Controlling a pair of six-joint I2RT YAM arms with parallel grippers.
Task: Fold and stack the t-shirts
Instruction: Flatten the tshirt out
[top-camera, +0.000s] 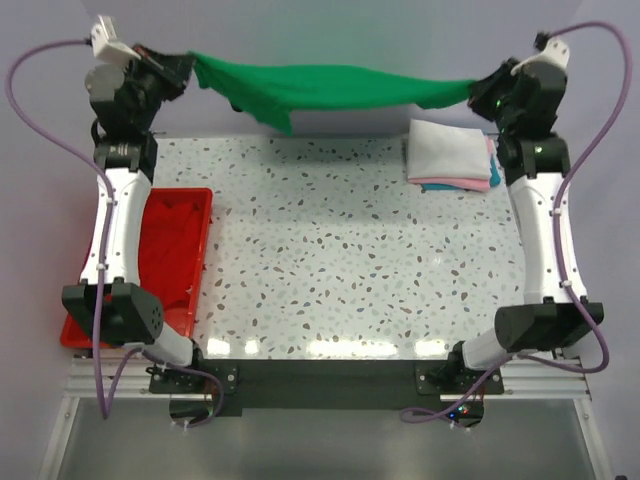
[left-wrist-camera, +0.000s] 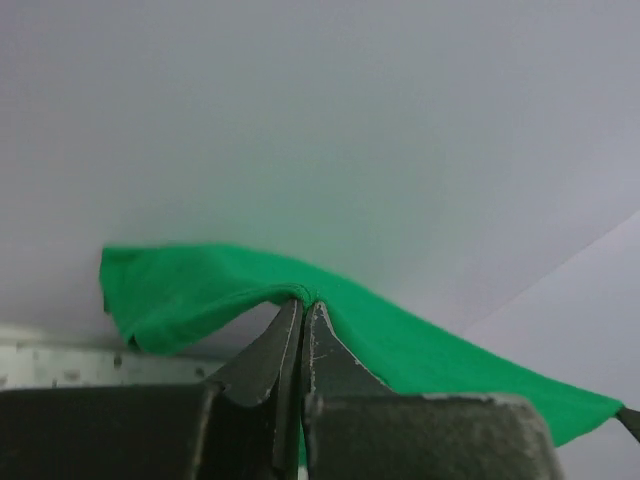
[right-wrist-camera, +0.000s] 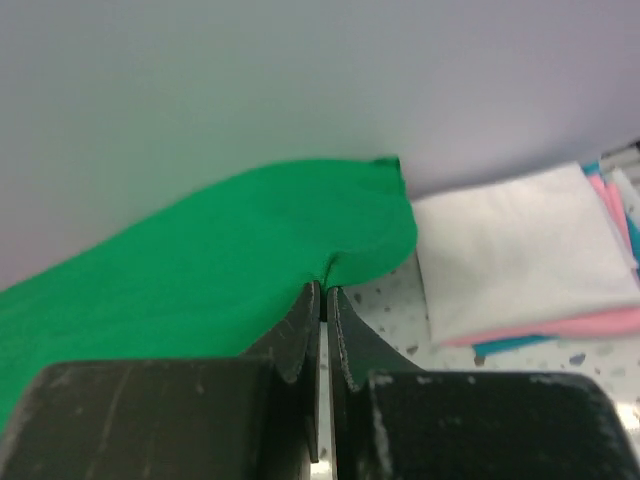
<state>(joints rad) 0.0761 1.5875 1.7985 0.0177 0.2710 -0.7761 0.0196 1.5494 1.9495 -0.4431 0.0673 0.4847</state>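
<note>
A bright green t-shirt (top-camera: 320, 88) hangs stretched in the air above the far edge of the table, held at both ends. My left gripper (top-camera: 187, 68) is shut on its left end; in the left wrist view the cloth (left-wrist-camera: 230, 290) is pinched at the fingertips (left-wrist-camera: 318, 330). My right gripper (top-camera: 478, 92) is shut on its right end, with the green cloth (right-wrist-camera: 230, 260) caught between its tips. A stack of folded t-shirts (top-camera: 450, 152), white on top of pink and light blue, lies at the far right; it also shows in the right wrist view (right-wrist-camera: 520, 250).
A red plastic tray (top-camera: 175, 255) sits at the left side of the speckled table (top-camera: 340, 270), beside the left arm. A plain pale wall rises behind the table's far edge.
</note>
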